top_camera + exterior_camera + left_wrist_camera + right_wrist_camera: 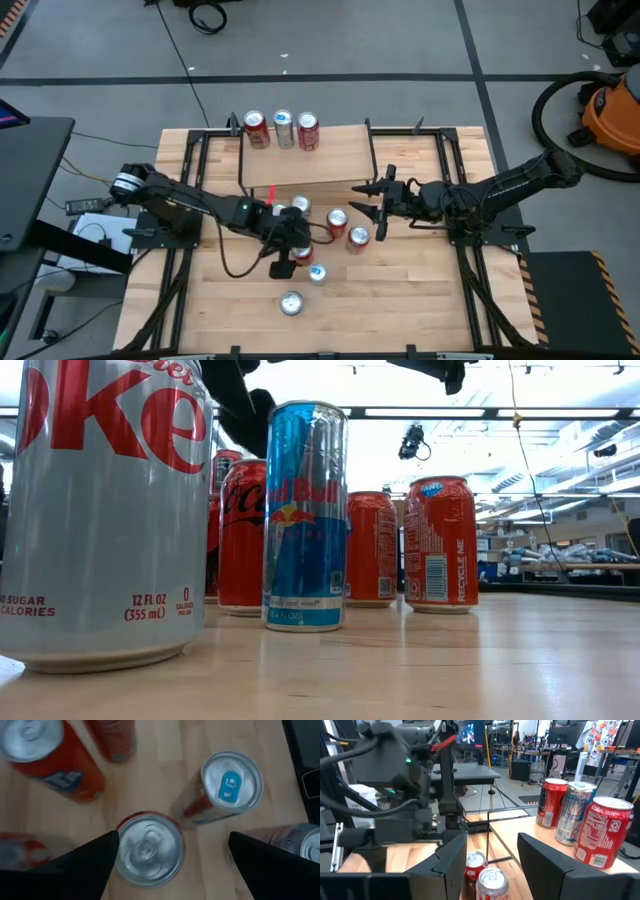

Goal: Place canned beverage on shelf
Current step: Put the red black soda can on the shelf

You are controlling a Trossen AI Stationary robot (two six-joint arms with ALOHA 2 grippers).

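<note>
The shelf [330, 158] stands at the table's far middle and carries three upright cans at its left end: a red can [257, 130], a silver can [284, 129] and a red can [308, 131]. Several more cans stand on the table in front of it. My left gripper [283, 256] points down, open, over a red can with a silver top [149, 849]; its fingers stand on either side of the can's top in the left wrist view [174, 840]. My right gripper [362, 200] is open and empty by the shelf's front edge, pointing toward the table's left.
Beside the red can stand a slim blue-tabbed can [230, 785], an orange can [50, 760] and a silver Diet Coke can [300, 840]. More cans stand under my right gripper [485, 875]. One silver can [291, 303] stands alone near the front edge. The shelf's right part [400, 160] is bare.
</note>
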